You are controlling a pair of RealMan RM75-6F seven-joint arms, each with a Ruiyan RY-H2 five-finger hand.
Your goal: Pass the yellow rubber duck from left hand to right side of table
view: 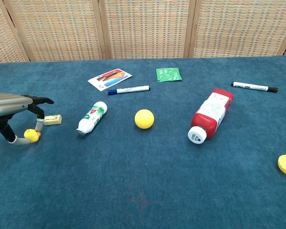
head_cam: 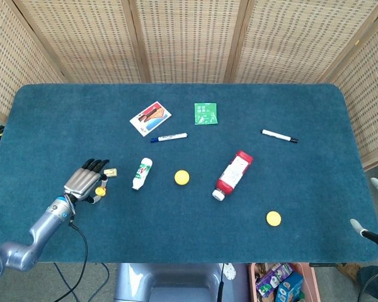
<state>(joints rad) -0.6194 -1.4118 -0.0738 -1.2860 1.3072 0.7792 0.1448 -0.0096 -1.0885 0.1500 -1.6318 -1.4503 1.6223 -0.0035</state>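
Just beyond the left robot hand [view: 12, 109] lies a small tan block [view: 52, 119], with a white tube [view: 91, 118] farther to its right. Past that, a yellow ball [view: 144, 119] and red bottle [view: 209, 116] dot the route rightward, while the near strip of tabletop [view: 148, 191] runs open.

Your blue tabletop [head_cam: 63, 119] carries the red bottle [head_cam: 234, 174]; a yellow ball [head_cam: 182, 177] lies left of it, a black marker [head_cam: 279, 135] behind it.

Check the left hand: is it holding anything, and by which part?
The left hand pinches the yellow rubber duck by its sides, between thumb and a finger.
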